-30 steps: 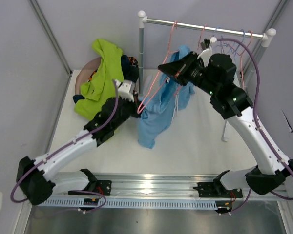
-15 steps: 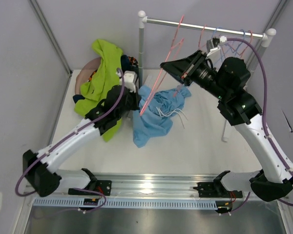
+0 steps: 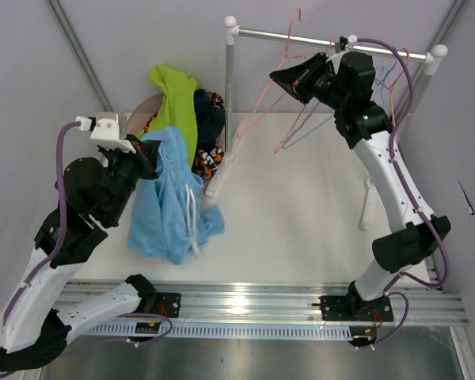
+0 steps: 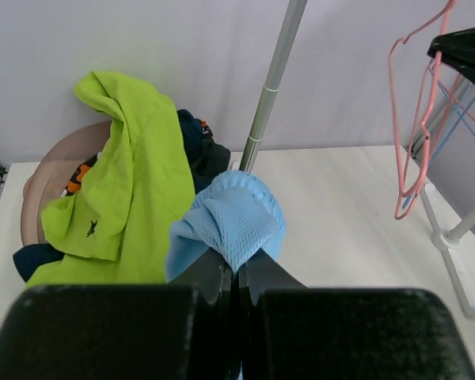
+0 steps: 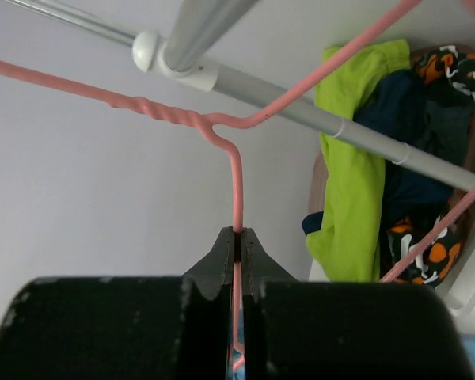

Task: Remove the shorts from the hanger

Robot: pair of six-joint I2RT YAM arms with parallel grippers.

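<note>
The light blue shorts (image 3: 170, 206) hang free of the hanger from my left gripper (image 3: 148, 150), which is lifted over the table's left side. In the left wrist view the jaws (image 4: 237, 269) are shut on a bunched fold of the blue mesh fabric (image 4: 233, 210). My right gripper (image 3: 289, 79) is up by the rack rail, shut on the thin pink wire hanger (image 3: 253, 120). The right wrist view shows that wire (image 5: 236, 190) pinched between its fingertips (image 5: 237, 235), with no garment on the hanger.
Lime green shorts (image 3: 174, 103), dark navy shorts (image 3: 210, 111) and orange-black-white patterned shorts (image 3: 210, 162) lie heaped on a brown basket (image 3: 142, 115) at the back left. The rack's pole (image 3: 229, 87) and top rail (image 3: 332, 41) stand behind, with more wire hangers (image 3: 388, 75).
My left gripper pulled the light blue shorts off the pink hanger and carried them left and up. My right gripper moved the bare hanger toward the rail.
</note>
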